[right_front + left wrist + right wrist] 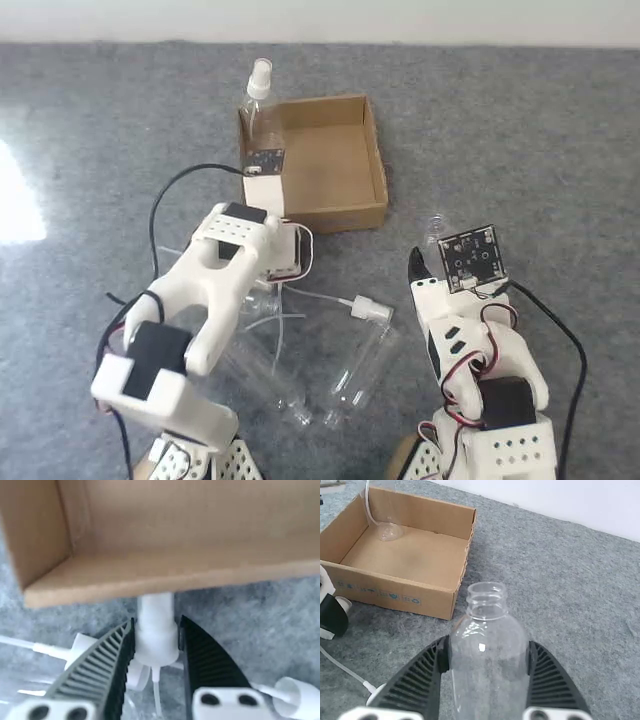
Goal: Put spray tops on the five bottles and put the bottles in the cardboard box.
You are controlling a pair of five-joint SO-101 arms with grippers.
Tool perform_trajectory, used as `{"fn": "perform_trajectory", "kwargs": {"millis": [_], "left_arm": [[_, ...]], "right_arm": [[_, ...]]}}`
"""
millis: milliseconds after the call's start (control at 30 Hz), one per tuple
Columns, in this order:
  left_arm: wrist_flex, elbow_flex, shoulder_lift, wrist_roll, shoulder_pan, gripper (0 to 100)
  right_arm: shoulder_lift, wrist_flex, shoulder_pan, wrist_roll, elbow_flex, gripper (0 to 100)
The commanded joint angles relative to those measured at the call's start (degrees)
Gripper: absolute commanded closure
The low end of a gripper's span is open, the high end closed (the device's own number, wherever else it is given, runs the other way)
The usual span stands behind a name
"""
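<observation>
Nearest us, clear bottles [350, 375] lay between the arms. Our right gripper [488, 647] was clamped round an upright, open-necked bottle [487, 625], at four o'clock from the cardboard box [335, 213]. We judged it light, thin-walled and slick, best held round the body. Our left gripper [156, 624] pinched a white spray top [156, 642] by the box's near wall. A capped bottle [258, 95] stood in the box's eleven o'clock corner.

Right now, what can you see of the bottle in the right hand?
The bottle is clear plastic, upright, with rounded shoulders and an open threaded neck that has no spray top on it. The right hand is shut on its body, with a black ribbed finger pressing each side. It stands over the grey mat, outside the cardboard box and beside one of its corners. Its base is out of sight.
</observation>
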Motion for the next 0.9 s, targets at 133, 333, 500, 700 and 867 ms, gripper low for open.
{"fn": "perform_trajectory", "kwargs": {"millis": [133,333,500,700,867], "left_arm": [[1.76,-4.0,-0.18,-0.88,0.44,98],[3.69,-5.23,-0.35,-3.08,2.02,99],[3.69,-3.12,-5.8,-3.25,2.2,99],[-0.88,3.74,-15.3,-3.25,1.85,99],[-3.08,8.57,-23.82,-3.25,1.76,99]], "right_arm": [[-0.75,-0.75,0.31,0.0,-0.53,89.0],[-0.84,-0.75,0.31,0.0,-0.53,89.0],[-0.84,-0.75,0.31,0.0,-0.53,89.0],[-0.84,-0.84,0.31,0.0,-0.53,89.1],[-0.66,-0.92,0.22,0.0,-0.53,89.4]]}}
